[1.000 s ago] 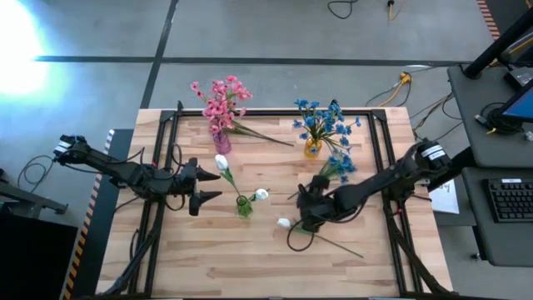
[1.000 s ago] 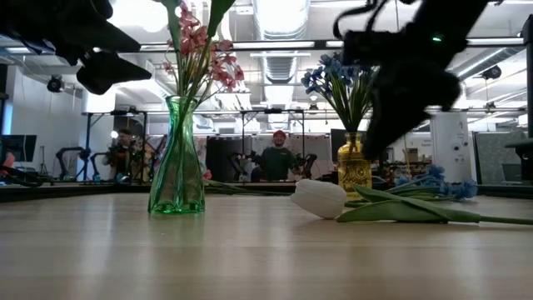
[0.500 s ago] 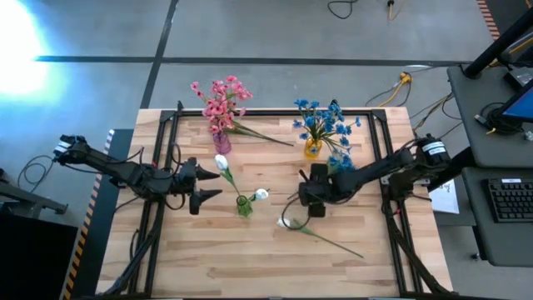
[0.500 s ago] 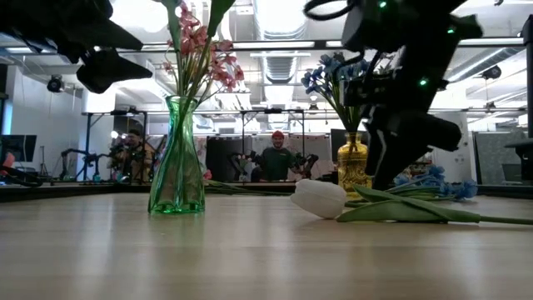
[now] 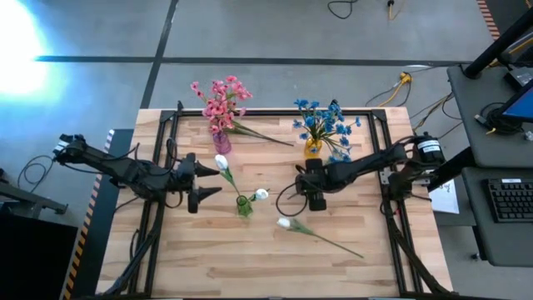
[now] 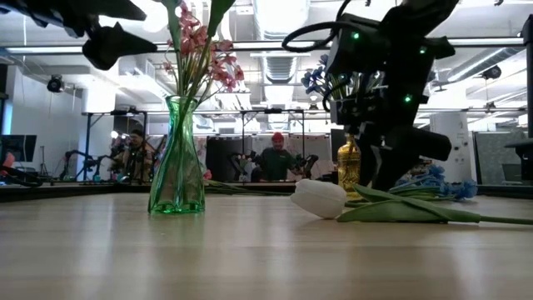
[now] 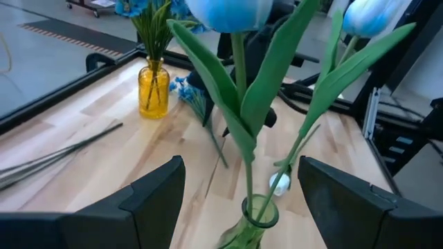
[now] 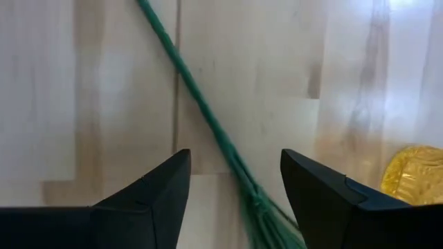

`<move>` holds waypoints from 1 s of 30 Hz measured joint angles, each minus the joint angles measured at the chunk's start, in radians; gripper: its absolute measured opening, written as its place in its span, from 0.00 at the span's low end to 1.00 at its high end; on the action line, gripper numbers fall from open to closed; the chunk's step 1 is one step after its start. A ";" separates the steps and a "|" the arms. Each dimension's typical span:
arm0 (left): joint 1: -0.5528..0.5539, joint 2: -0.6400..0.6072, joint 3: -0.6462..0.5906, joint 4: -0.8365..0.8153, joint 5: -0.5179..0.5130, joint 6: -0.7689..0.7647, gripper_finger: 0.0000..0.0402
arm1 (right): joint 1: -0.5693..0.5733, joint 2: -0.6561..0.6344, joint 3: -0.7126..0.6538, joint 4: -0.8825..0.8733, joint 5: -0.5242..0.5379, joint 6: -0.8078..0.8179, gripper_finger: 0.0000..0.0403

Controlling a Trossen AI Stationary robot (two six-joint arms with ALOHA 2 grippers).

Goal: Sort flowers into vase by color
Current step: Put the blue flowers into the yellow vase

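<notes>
Starting nearest, what was loose on the table? (ann1)
White tulip (image 5: 285, 222) lay flat at the near side, stem trailing toward the right arm's side, untouched. Behind it, green vase (image 5: 244, 206) already had two white tulips in it. (ann2)
Grippers? (ann1)
Left gripper (image 5: 215, 181) waited just beside the green vase, fingers spread, nothing held. Right gripper (image 5: 316, 198) was past the tulip, nose down, fingers apart and straddling a green stem (image 8: 208, 114), not clamped on it. (ann2)
Which stem? (ann1)
Probably the loose blue sprig (image 7: 185, 88), lying beside the yellow vase (image 5: 312, 149). Step: reaching for the blue one. Next: drop lower, close on the stem, lift, drop it in the yellow vase. (ann2)
Far side? (ann1)
Pink vase (image 5: 222, 142) was filled, one pink stem (image 5: 262, 134) still lay beside it. (ann2)
</notes>
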 joint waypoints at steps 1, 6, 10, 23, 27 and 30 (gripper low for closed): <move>0.000 0.006 0.003 0.000 0.000 0.008 0.67 | -0.004 0.000 0.000 0.001 -0.001 -0.011 0.52; 0.000 0.015 0.007 -0.004 -0.022 0.016 0.67 | -0.023 0.032 0.001 0.007 -0.065 -0.027 0.42; 0.000 0.014 0.001 -0.005 -0.027 0.015 0.67 | -0.023 0.059 0.006 0.003 -0.099 -0.025 0.33; 0.000 0.015 0.001 -0.019 -0.038 0.026 0.67 | 0.103 -0.071 0.000 -0.344 -0.190 0.122 0.17; 0.000 0.013 0.001 -0.029 -0.053 0.027 0.67 | 0.157 -0.129 0.003 -0.380 -0.183 0.197 0.20; 0.000 0.012 0.000 -0.038 -0.063 0.029 0.67 | 0.176 -0.166 0.019 -0.379 -0.171 0.247 0.23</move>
